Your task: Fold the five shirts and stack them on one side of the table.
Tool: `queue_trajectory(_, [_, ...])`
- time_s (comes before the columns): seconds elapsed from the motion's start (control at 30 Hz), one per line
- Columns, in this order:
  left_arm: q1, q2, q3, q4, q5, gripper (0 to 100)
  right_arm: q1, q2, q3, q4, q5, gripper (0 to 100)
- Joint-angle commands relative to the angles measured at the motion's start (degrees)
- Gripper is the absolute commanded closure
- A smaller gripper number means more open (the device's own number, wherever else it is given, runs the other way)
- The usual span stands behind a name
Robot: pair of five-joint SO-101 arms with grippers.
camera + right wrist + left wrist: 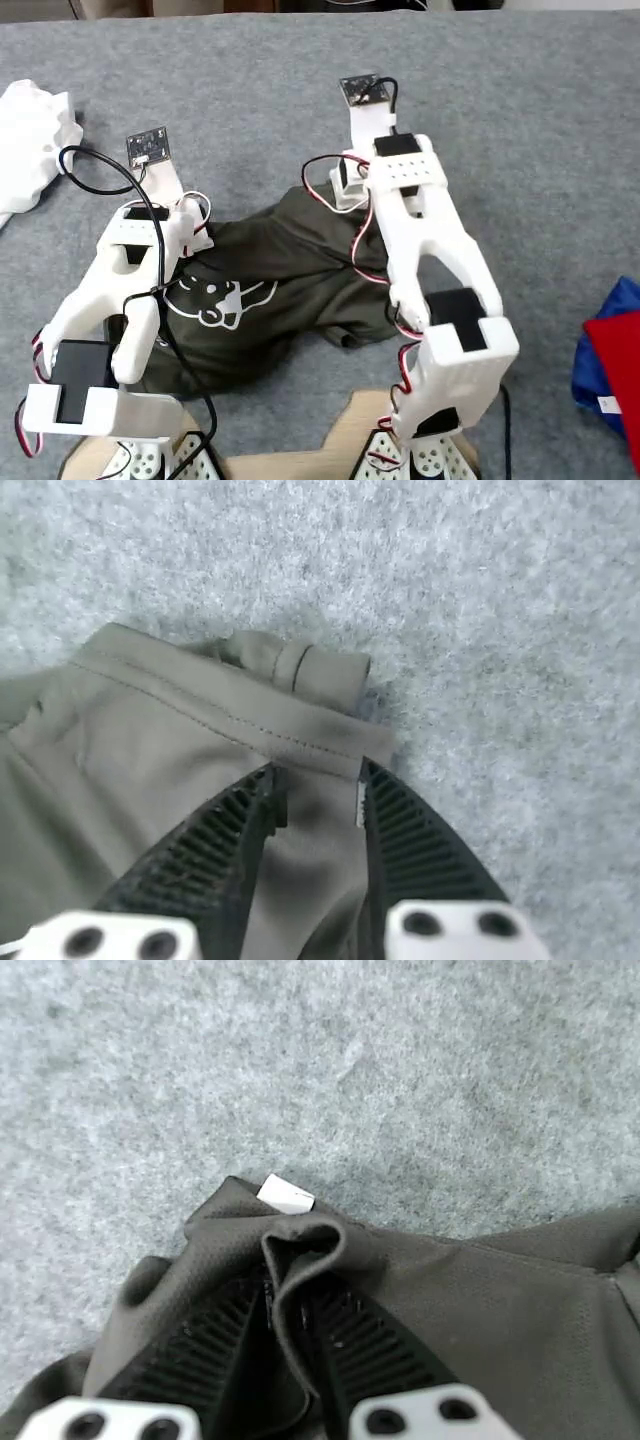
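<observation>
Pinching a fold of the dark green shirt, the left claw is squeezed tight on it. The right claw is part open over the shirt's hem. The shirt lies crumpled on the grey desk.

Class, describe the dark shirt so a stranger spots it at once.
On the grey table, look between the left gripper and right gripper. The shirt lies crumpled there: dark olive with a white animal print, unlike the white cloth at one edge and the blue and red cloths at the other.

Matt cloth shirt, fuzzy felt table
</observation>
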Motion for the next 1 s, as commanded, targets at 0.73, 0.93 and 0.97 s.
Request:
queue_trajectory(0.73, [0.3,-0.1,-2.9,-0.1,-0.3,98,4.4,6.3,-3.8,0.2,-0.4,78.3])
queue_trajectory(0.93, [0.3,-0.1,-2.9,-0.1,-0.3,98,4.7,8.4,-6.1,0.4,-0.4,91.0])
queue_trajectory(0.97, [0.3,-0.1,-2.9,-0.1,-0.3,98,4.7,8.4,-6.3,0.4,-0.4,92.7])
